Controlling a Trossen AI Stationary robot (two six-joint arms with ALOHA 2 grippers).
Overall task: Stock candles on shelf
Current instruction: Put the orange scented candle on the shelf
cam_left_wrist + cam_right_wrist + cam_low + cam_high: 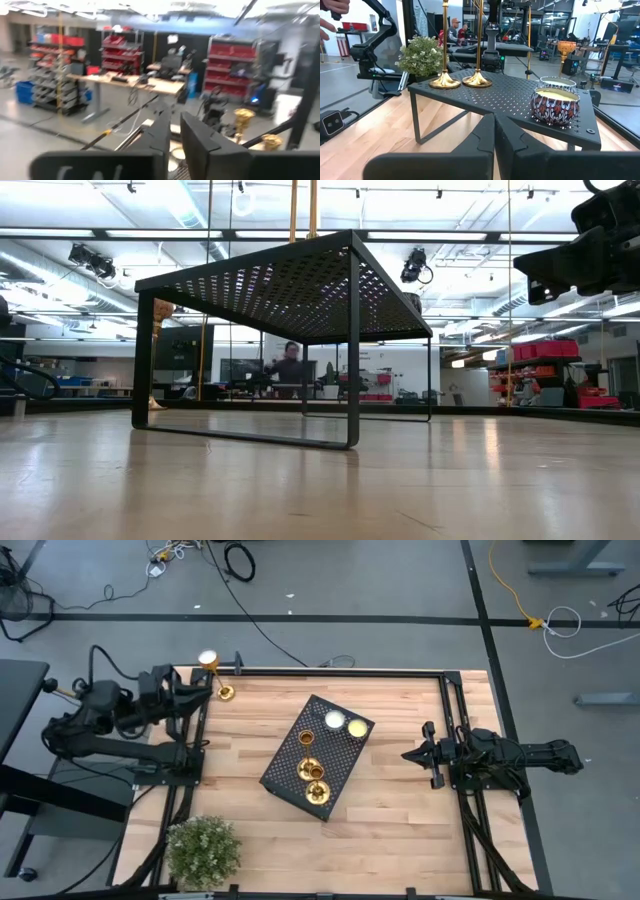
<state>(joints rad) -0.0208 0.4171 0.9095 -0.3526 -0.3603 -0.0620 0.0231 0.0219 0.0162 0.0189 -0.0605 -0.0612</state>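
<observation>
Plainly, no writing is legible; left fingers (172, 145) slightly parted, right fingers (495, 142) closed, both empty.

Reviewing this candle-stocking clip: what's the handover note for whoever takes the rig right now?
Left gripper: fingers slightly parted, holding nothing, at the table's far left corner.
Right gripper: shut, empty, waiting right of the shelf.
Candles: two candlesticks stand upright on the shelf. The third candlestick stands on the table at the far left corner, just ahead of the left gripper.
Done: two stocked.
Left: grasp the third candlestick and set it on the shelf, probably with the left arm.
</observation>
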